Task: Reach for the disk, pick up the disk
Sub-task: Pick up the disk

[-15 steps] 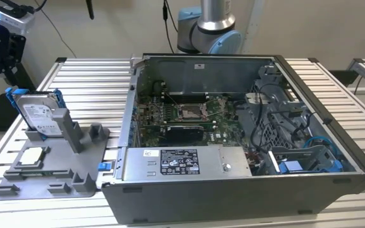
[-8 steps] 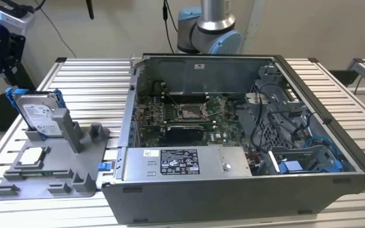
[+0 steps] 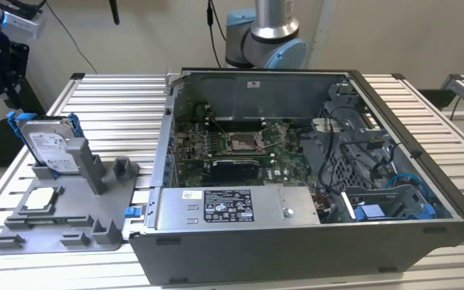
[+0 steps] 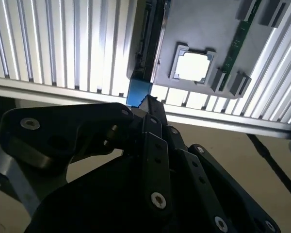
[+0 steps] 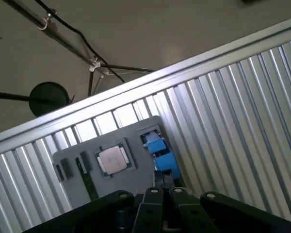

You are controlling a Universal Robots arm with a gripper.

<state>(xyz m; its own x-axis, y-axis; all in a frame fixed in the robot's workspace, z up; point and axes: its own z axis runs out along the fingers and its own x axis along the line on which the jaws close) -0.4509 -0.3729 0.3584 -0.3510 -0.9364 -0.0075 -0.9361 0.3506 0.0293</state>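
Standing upright in the grey holder [image 3: 70, 208] on the bench [image 3: 119, 103], at the exterior view's left, the disk [image 3: 51, 145] is seen untouched; the claw [image 4: 148, 101] is held close to it, its jaws pressed together on nothing.

At twelve o'clock in the exterior view I see my arm [image 3: 270, 15]: a silver tube over a grey joint with pale blue caps [image 3: 287, 54]. My end effector [image 4: 148, 103] is matte black linked bars studded with silver screws [image 4: 158, 199].
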